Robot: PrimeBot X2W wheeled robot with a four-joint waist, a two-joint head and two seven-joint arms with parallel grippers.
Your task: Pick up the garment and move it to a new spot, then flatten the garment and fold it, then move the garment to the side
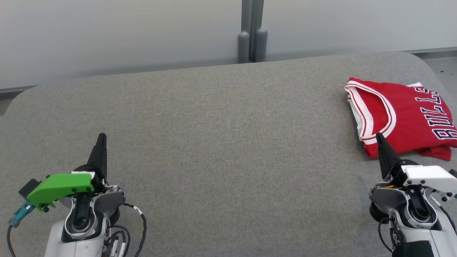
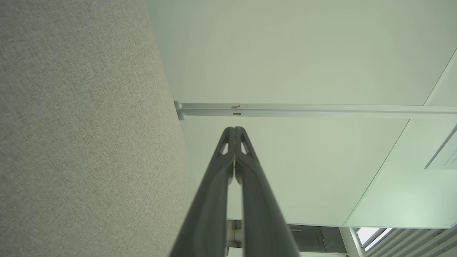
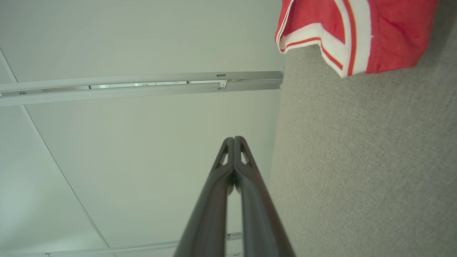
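Grey fabric table [image 1: 214, 150], folded red white-trimmed jersey [image 1: 407, 117] far right; left hand [image 1: 102, 136], right hand [image 1: 379, 136] closed, empty

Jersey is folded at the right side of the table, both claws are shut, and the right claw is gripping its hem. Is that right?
No. The right claw is shut on nothing: the right wrist view shows its tips pressed together with the jersey lying apart from them. The rest holds: it is folded at the right of the table and the left claw is shut too.
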